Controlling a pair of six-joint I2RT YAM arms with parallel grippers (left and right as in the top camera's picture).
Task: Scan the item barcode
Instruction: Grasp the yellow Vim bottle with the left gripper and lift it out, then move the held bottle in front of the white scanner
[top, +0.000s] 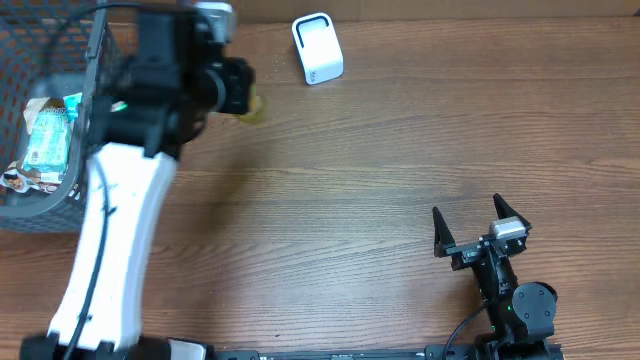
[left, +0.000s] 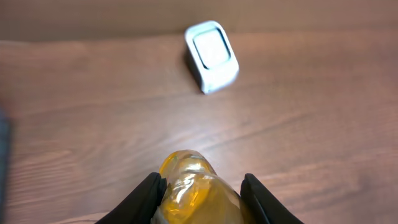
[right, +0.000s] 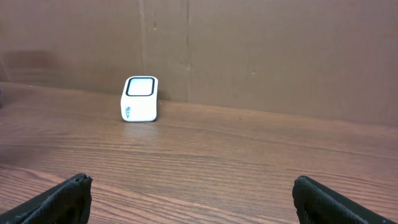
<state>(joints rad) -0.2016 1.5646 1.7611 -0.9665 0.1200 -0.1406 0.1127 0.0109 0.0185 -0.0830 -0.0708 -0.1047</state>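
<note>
Wood table (top: 350, 180) | yellow packet (left: 194, 194), left jaws, long axis toward scanner (left: 212, 56)

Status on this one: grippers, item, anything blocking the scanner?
Left gripper shut on yellow packet. Right gripper open, empty. Scanner ahead of packet, nothing between.

Soft, even light; slightly blurred scanner (left: 211, 56).
</note>
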